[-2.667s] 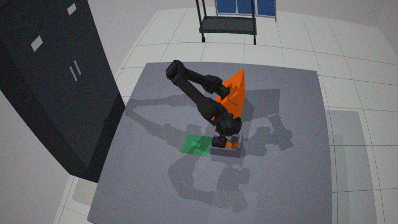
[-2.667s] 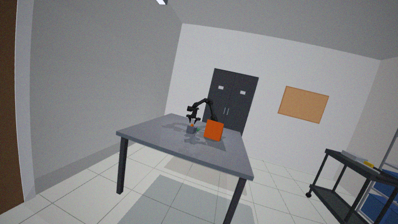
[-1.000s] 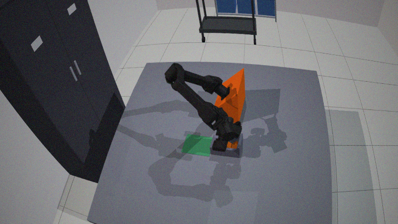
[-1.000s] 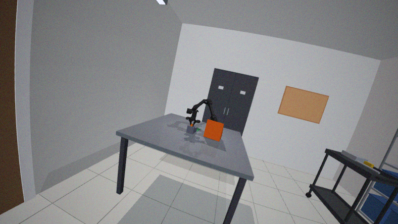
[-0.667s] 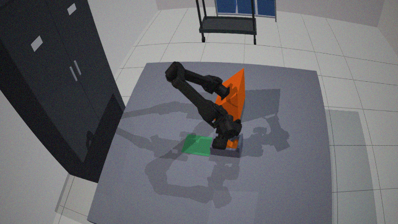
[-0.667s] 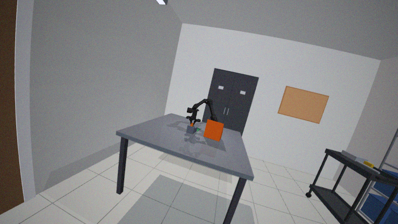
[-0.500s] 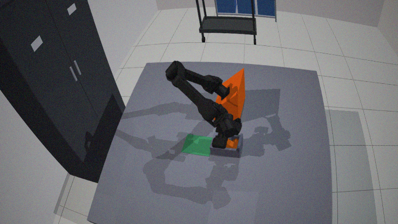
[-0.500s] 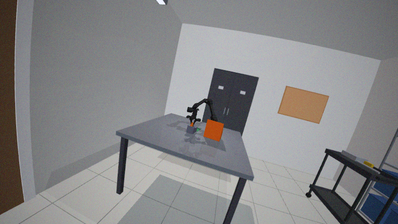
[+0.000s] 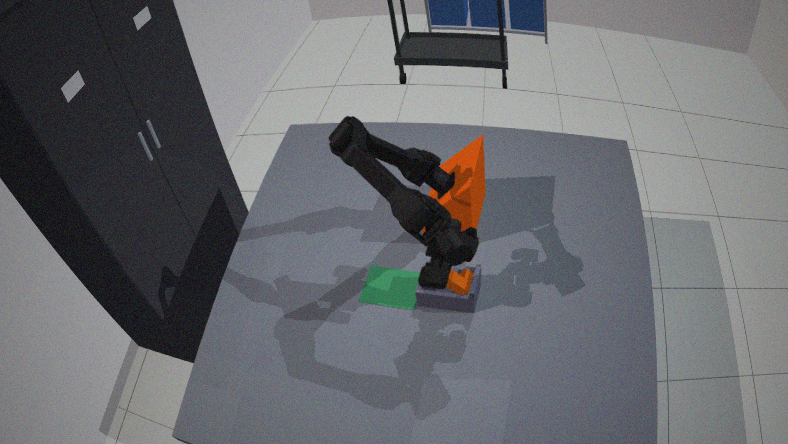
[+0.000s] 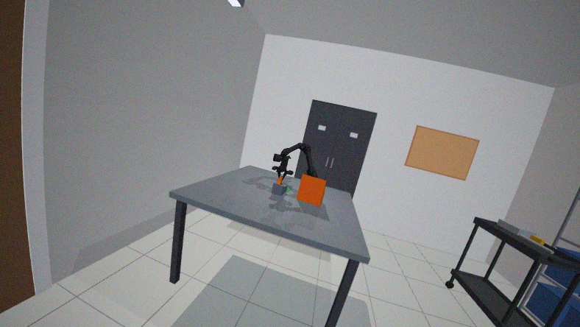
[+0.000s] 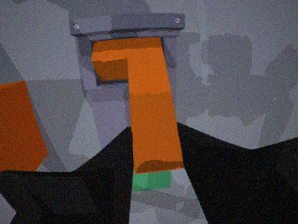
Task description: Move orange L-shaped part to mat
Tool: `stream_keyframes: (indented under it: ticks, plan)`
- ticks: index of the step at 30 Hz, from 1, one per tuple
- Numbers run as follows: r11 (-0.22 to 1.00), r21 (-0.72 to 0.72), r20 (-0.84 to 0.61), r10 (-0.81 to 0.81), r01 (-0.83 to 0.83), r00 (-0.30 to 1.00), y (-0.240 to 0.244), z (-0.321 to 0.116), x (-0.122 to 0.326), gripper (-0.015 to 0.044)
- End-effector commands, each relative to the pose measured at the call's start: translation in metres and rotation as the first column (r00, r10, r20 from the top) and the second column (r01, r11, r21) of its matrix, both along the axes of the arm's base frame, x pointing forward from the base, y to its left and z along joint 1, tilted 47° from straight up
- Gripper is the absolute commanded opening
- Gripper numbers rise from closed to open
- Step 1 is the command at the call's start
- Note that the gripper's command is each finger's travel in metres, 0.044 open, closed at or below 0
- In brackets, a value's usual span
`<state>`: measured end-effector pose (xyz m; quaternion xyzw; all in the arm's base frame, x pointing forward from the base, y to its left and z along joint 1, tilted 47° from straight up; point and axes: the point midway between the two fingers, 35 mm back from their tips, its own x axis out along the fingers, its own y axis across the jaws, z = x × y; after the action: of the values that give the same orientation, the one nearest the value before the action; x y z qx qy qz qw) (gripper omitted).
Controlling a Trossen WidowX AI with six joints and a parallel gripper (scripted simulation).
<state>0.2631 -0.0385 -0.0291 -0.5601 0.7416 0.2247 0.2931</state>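
A grey table (image 9: 551, 358) carries a big orange block (image 9: 468, 182), the green mat (image 9: 386, 289) and, touching its right edge, the grey tray (image 9: 441, 300). The fingers pinch the orange L-shaped part (image 11: 152, 106), tilted, one end raised above the tray

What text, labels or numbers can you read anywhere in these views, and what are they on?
None: no readable text in any view.
Cabinet: two pale plates on its doors, blank.
Orange wall board: blank.
Orange part, grey tray and green mat: unmarked.
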Motion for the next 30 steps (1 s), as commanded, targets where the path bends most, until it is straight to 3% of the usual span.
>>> stream_keyframes:
  ticks: [1, 30]
  plan:
    - [1.000, 0.007, 0.007, -0.003, 0.003, 1.000, 0.006, 0.005, 0.003, 0.0000]
    - [1.000, 0.007, 0.007, -0.003, 0.003, 1.000, 0.028, 0.029, 0.009, 0.0000]
